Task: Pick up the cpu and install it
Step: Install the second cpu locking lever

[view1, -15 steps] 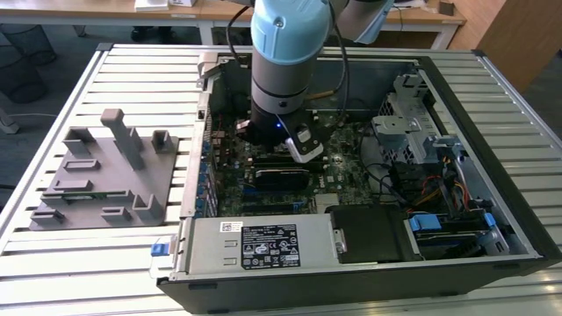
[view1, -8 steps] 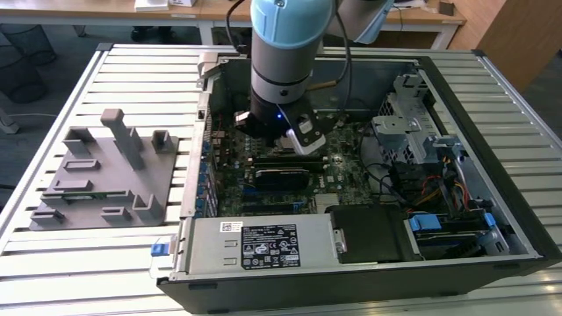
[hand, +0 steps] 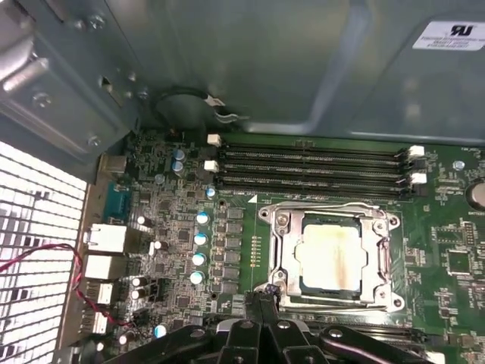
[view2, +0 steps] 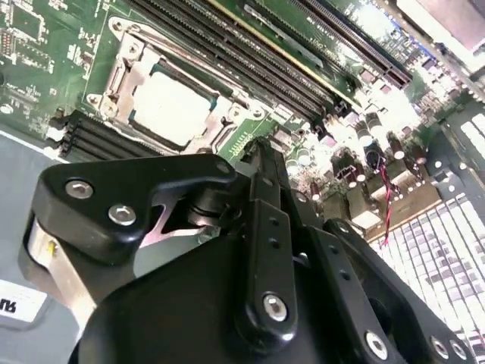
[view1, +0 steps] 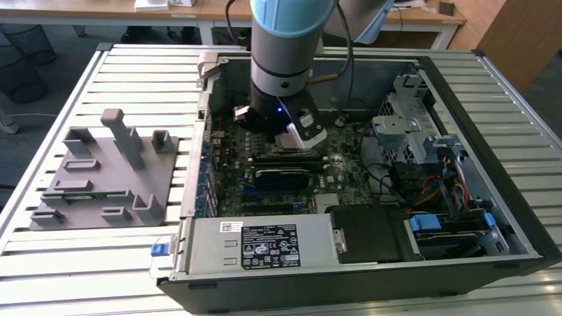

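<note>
The cpu (hand: 331,256) already sits in its socket (hand: 282,250) on the motherboard (hand: 182,227), inside the open computer case (view1: 457,250). In both wrist views it shows as a pale square with a faint yellowish stain in the middle, framed by the metal retention bracket.

The gripper (hand: 263,302) hangs just above the board, close beside the socket's edge. In the first wrist view its two fingertips (hand: 258,303) meet at one point, so the claw looks closed with nothing between the tips. In the exterior view the arm stands over the far middle part of the case, well apart from the grey fixture tray (view1: 97,178) on the exterior view's left.

As a judgement, the chip is light, thin and stiff, with a smooth metal top that gives little friction. It is fragile: the contacts under it, or the pins of the socket, would suffer from a tilted or sliding placement. The safe hold would be on two opposite side edges, never on the underside, and it should stay level.

About writing: a white label (hand: 455,34) is stuck to the case wall near the memory slots (hand: 311,171), and another label (view1: 268,245) lies on the power supply (view1: 255,247) at the near side. Both carry print, but it is too small to read reliably.
</note>
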`<state>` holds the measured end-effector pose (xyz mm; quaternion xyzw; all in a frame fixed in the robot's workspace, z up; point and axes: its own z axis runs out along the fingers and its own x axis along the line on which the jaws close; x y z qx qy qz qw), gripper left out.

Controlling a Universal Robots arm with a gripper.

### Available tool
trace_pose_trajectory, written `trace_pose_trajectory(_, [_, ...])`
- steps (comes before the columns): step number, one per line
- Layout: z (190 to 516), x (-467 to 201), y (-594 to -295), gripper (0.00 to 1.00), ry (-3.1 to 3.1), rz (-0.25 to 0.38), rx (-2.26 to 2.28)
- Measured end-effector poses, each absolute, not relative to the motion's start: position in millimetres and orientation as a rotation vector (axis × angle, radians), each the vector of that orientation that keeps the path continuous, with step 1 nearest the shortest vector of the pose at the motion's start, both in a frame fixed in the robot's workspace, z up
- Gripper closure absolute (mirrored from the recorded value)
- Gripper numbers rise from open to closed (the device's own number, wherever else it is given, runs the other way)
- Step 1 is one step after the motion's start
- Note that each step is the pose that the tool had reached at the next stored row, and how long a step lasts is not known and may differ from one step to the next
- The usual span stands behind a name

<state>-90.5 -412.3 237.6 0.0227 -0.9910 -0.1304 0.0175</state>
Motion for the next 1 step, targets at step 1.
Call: trace_pose_trajectory(1, [238.9, -90.5, -412.3, 0.89, -3.079, -0.405, 0.071])
